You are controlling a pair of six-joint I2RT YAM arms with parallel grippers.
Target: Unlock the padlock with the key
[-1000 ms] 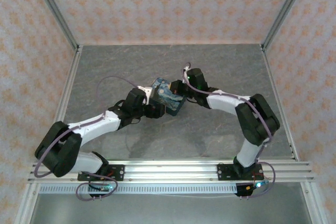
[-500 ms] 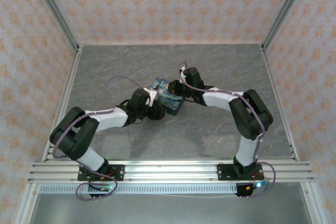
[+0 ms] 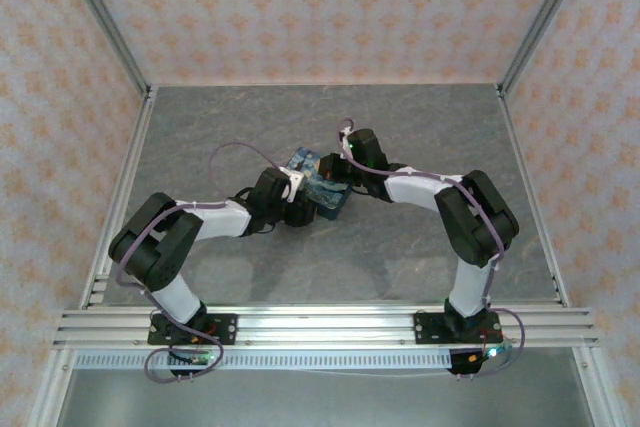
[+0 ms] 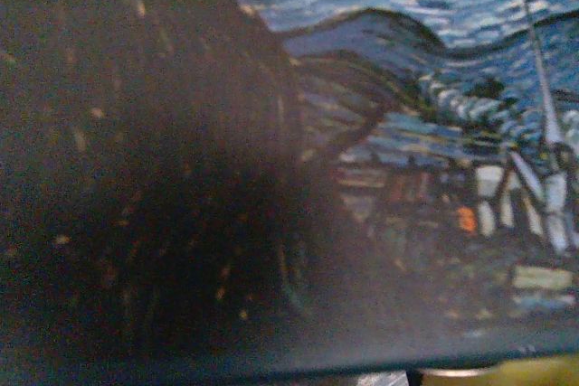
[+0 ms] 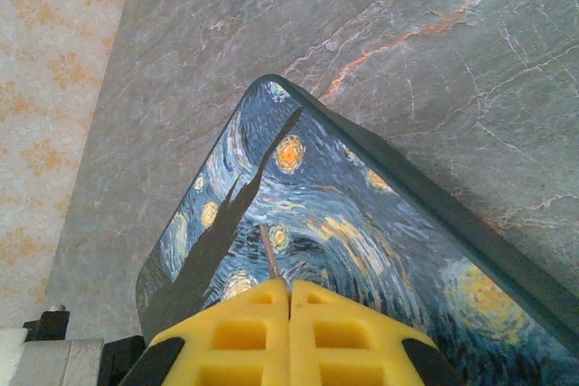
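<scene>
The dark blue starry-night tin [image 3: 320, 187] sits mid-table between both arms. In the right wrist view my right gripper [image 5: 289, 285] hovers just over the tin's painted lid [image 5: 362, 241]. Its yellow pads [image 5: 249, 332] are pressed together on the key [image 5: 269, 261], and the key's thin silvery blade sticks out ahead over the lid. My left gripper [image 3: 297, 209] is pushed up against the tin's near-left side. Its camera is so close that the blurred painting [image 4: 380, 133] fills the picture and hides the jaws. The padlock is hidden.
The grey marbled tabletop [image 3: 400, 247] surrounds the tin, with aluminium frame rails [image 3: 320, 325] along the near edge and patterned walls behind. A yellowish sliver [image 4: 488, 373] shows at the bottom edge of the left wrist view; I cannot tell what it is.
The left arm has folded, its elbel rising and swinging right while its gripper stays against the tin. The right arm shifted slightly left. The tin has barely moved.
</scene>
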